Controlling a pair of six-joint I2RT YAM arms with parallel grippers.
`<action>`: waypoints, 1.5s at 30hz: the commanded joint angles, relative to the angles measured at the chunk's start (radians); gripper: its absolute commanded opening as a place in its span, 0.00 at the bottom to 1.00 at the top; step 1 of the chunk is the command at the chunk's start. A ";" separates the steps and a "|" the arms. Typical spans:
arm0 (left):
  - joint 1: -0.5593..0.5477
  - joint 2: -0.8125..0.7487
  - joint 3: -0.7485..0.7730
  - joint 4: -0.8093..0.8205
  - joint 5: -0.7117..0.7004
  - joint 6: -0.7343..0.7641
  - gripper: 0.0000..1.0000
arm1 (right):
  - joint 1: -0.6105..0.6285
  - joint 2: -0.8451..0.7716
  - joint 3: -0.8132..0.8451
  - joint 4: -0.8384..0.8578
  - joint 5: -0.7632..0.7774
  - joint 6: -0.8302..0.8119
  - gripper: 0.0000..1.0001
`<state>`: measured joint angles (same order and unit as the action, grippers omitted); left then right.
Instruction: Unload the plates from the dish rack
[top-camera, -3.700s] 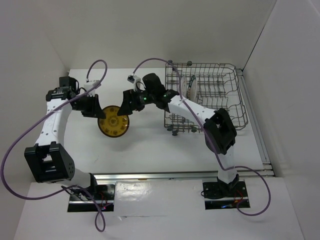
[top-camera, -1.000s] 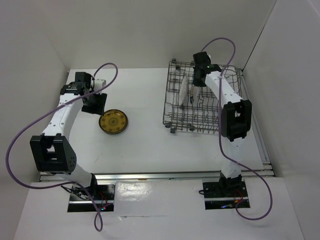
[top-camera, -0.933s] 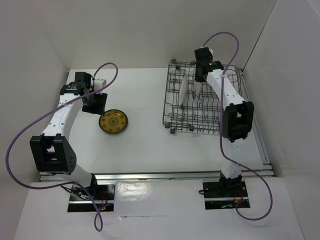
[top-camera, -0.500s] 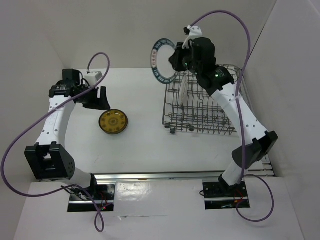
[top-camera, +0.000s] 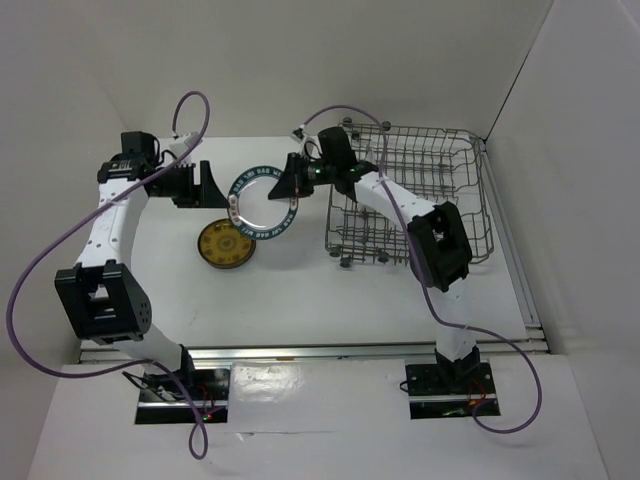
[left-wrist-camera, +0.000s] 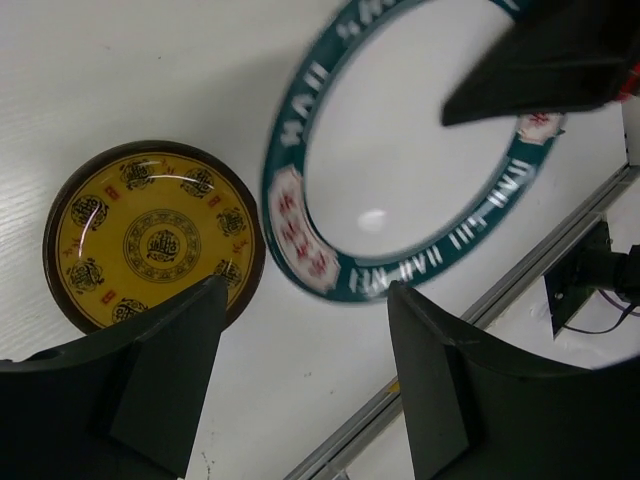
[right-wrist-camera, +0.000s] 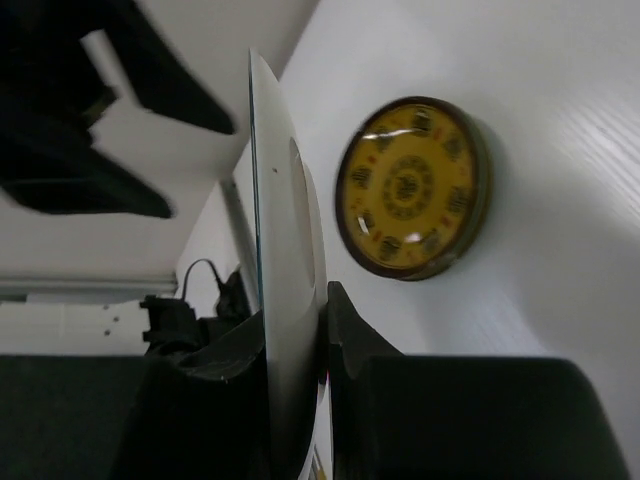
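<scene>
Top external view has the right gripper (top-camera: 292, 188) stretched out from the dish rack (top-camera: 440, 190), clamped on the rim of a teal-rimmed plate (top-camera: 262, 203) with a white centre. The plate hangs in the air above the table (top-camera: 300, 290), well clear of the rack and just beside the yellow plate (top-camera: 227, 245) that lies flat below. The left gripper (top-camera: 212, 188) is closing on the plate's far edge, fingers still spread.

Being round, the plate has no long axis. Its broad face is turned up toward the overhead camera, while the right wrist view catches it edge-on, a thin blade pinched between the two fingers (right-wrist-camera: 345, 335).

The step looks like passing this plate to the left gripper. For a clean pass I would bring the far rim between the left fingers, let them close, and only then let go
</scene>
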<state>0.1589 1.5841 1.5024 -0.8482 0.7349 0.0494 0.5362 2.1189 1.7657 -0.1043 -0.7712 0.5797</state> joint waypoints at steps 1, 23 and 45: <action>0.007 0.063 -0.002 0.026 0.020 0.004 0.78 | 0.028 -0.022 0.120 0.187 -0.172 0.025 0.00; 0.027 0.223 0.202 -0.169 0.219 0.139 0.00 | 0.028 0.276 0.394 0.128 -0.335 0.057 0.12; 0.083 0.793 0.670 0.057 0.173 -0.223 0.00 | -0.051 0.089 0.606 -0.435 0.589 -0.342 1.00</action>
<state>0.2501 2.3310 2.1117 -0.8330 0.9028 -0.1135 0.4751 2.3661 2.3051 -0.3931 -0.5129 0.3534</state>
